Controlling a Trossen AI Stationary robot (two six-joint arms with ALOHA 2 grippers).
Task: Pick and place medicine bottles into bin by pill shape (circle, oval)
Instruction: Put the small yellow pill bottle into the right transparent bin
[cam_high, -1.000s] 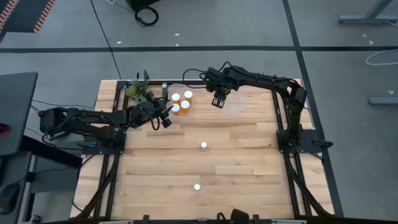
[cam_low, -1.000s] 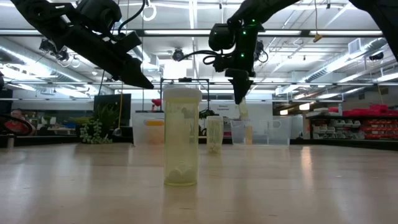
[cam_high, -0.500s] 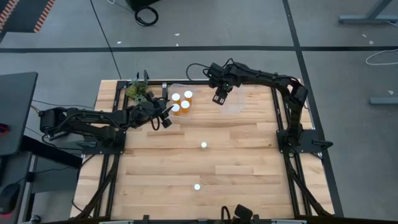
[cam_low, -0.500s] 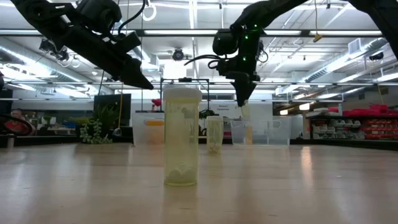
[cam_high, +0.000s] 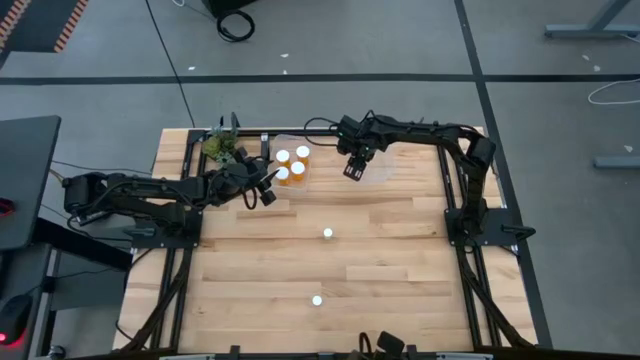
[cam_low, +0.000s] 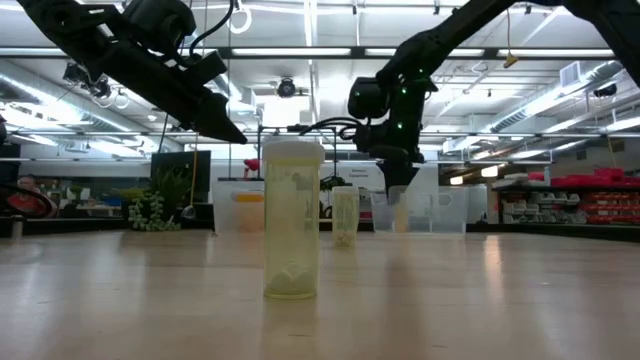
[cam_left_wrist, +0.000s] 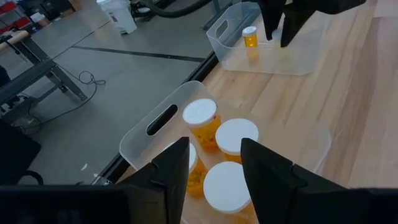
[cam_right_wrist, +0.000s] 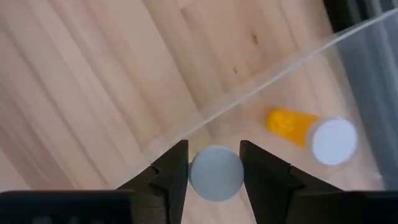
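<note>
Two claws showed. My right claw (cam_right_wrist: 214, 171) pinched a white-capped medicine bottle (cam_right_wrist: 216, 173) between its fingers, hanging over the near rim of the clear right bin (cam_right_wrist: 273, 78), where one orange bottle (cam_right_wrist: 311, 134) stood upright. My left claw (cam_left_wrist: 214, 165) hovered with its fingers slightly apart, holding nothing, above the left bin (cam_left_wrist: 146, 124) and its four upright bottles (cam_left_wrist: 200, 115). Farther out on the bench (cam_high: 400, 270), two bottles stood apart, one mid-bench (cam_high: 327, 234) and one nearer the front edge (cam_high: 317, 300). I judged the release risky: so close to the wall, the bottle could catch the rim and tumble outside, or strike the standing bottle.
</note>
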